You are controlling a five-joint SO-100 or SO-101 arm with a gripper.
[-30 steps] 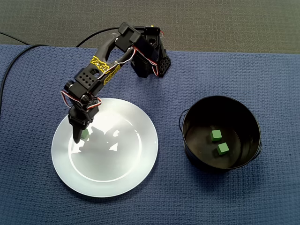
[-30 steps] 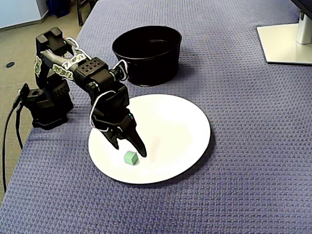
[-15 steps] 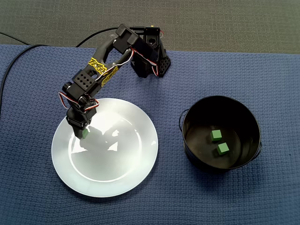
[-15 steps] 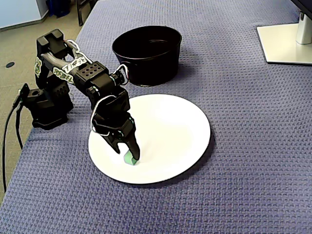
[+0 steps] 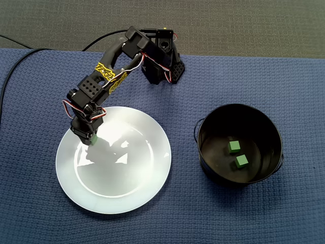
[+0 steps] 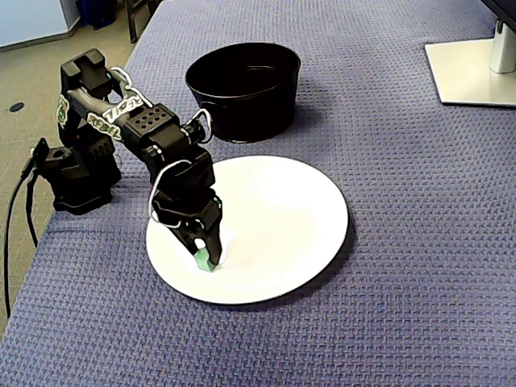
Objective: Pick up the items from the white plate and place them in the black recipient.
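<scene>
Green little cube (image 6: 205, 264) sits clamped in the tool (image 6: 208, 259).

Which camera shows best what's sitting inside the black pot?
A fixed view: both green cubes lie plainly visible inside the black pot. In a fixed view, the black pot shows only dark interior, no cubes.

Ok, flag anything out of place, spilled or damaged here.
Nothing stands out. The black two-finger gripper is closed on a small green cube on the round white plate; two more green cubes sit inside the upright black bucket. Nothing spilled.
</scene>
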